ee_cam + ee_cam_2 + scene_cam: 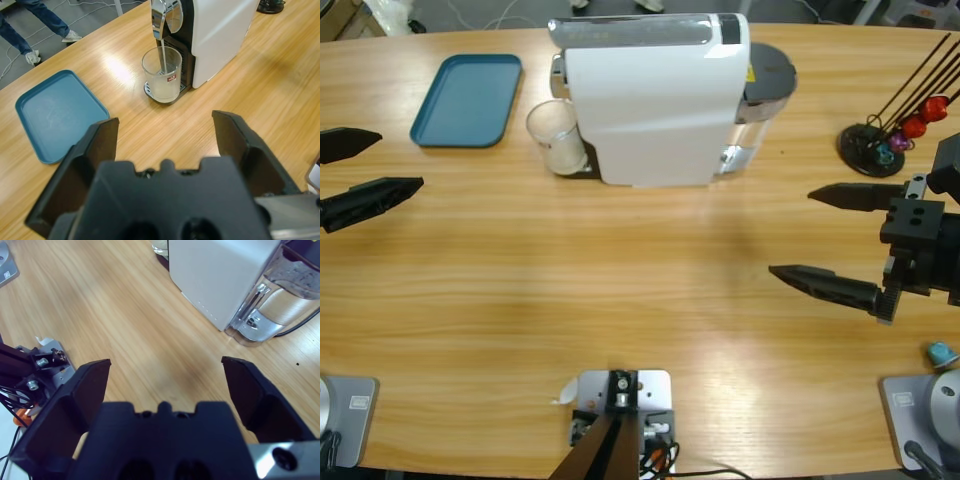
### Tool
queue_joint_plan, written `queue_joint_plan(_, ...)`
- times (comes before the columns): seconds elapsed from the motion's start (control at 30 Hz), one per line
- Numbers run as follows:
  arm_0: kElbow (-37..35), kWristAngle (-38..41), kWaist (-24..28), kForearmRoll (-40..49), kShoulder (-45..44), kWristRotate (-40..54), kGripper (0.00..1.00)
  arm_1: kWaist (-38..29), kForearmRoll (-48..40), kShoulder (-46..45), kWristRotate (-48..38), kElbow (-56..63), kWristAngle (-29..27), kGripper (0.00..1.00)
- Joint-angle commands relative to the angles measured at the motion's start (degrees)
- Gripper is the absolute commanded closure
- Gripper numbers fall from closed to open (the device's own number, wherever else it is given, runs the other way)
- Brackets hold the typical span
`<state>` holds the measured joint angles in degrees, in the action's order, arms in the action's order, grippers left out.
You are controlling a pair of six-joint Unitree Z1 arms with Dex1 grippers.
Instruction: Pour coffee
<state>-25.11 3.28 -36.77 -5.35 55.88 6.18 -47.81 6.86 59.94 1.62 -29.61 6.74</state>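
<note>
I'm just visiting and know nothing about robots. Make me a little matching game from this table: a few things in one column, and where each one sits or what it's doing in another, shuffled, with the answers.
Things:
1. glass cup
2. blue tray
3. capsule holder
4. left gripper

Places or states:
A. lying bare on the table, to the side of the coffee machine
B. jaws open, holding nothing, at one end of the table
C. under the machine's spout, with a pale stream running into it
D. near the table's far end, past the machine's water tank, with coloured capsules on black rods

Pairs: 1-C, 2-A, 3-D, 4-B
</note>
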Motion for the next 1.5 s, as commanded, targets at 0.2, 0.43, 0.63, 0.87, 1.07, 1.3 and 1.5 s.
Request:
queue_joint_plan(0.2, 2.08, -0.47, -1.36, -0.80, 2.05, -0.82, 0.200, -0.79, -0.35, 1.58, 0.93, 1.83, -0.15, 0.000)
queue_joint_plan(0.43, 2.08, -0.47, -1.69, -0.80, 2.60, -0.82, 0.201, -0.79, -0.35, 1.67, 1.01, 1.83, -0.03, 0.000)
queue_joint_plan(0.63, 2.08, -0.47, -1.99, -0.80, 2.93, -0.82, 0.199, -0.79, -0.35, 1.84, 1.19, 1.83, 0.11, 0.000)
queue_joint_plan(0.87, 2.08, -0.27, -2.25, -0.80, 3.46, -0.82, 0.200, -0.79, -0.35, 2.02, 1.28, 1.75, 0.11, 0.000)
queue_joint_plan(1.07, 2.08, -0.10, -2.43, -1.05, 3.95, -0.82, 0.202, -0.79, -0.35, 2.20, 1.28, 1.75, 0.11, 0.000)
queue_joint_plan(1.3, 2.08, -0.03, -2.50, -1.15, 4.06, -0.82, 0.202, -0.79, -0.35, 2.21, 1.37, 1.75, 0.11, 0.000)
queue_joint_plan(1.5, 2.08, -0.03, -2.52, -1.15, 4.11, -0.82, 0.200, -0.79, -0.35, 2.28, 1.37, 1.75, 0.11, 0.000)
